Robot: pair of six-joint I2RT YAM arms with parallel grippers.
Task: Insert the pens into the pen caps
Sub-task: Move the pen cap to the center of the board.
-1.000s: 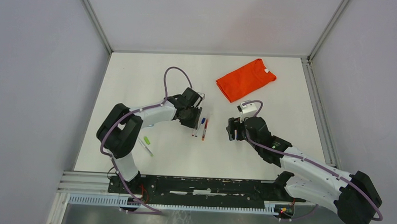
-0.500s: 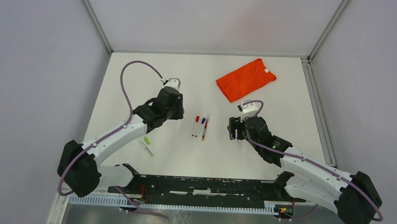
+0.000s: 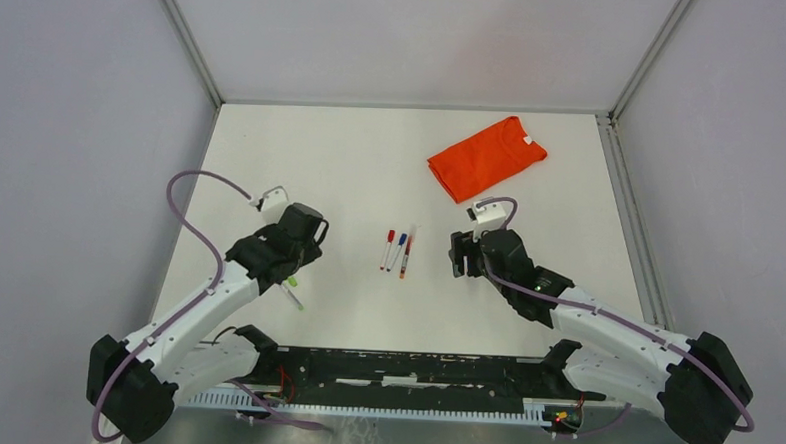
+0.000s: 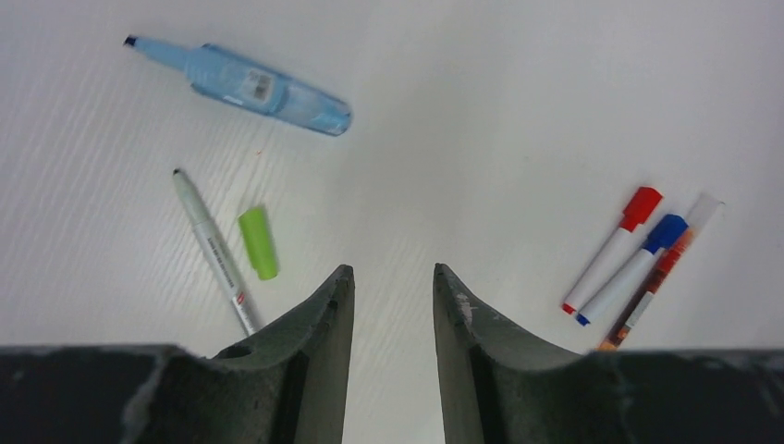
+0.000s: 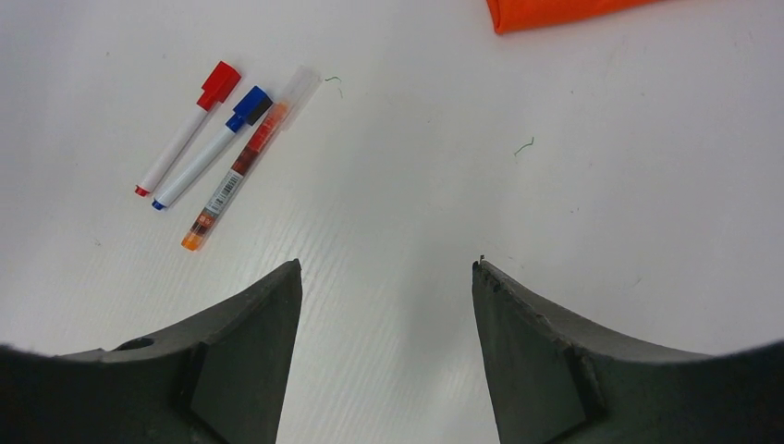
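Swinging away from the row of three capped pens [image 3: 398,250], went within a moment from just left of that row to a place well left of it, nearer to the bases. Meant, most probably, the end of work on the row: red pen [image 4: 610,248], blue pen [image 4: 630,268] and orange pen [image 4: 658,277] all seen there with caps on, lying close side by side. Left for the task, by this judgement, the white-barrelled pen [image 4: 214,252] with bare dark tip and the loose green cap [image 4: 258,242], lying just beside each other with a thin gap between, well left of the row. Noticed also a pale blue pen-like tube [image 4: 254,85], farther from the row than those two.

Reached with the left arm stretched low and forward, wrist bent down, left gripper [image 4: 392,273] hanging above the table [image 4: 444,111] just on the row side of the green cap. Stood with jaws partly apart, somewhat wider than a moment before, holding nothing. Kept the right gripper [image 5: 386,264] unmoved just right of the row, jaws spread wide, nothing between them. Needed next, probably, a descent onto the bare pen or the cap.
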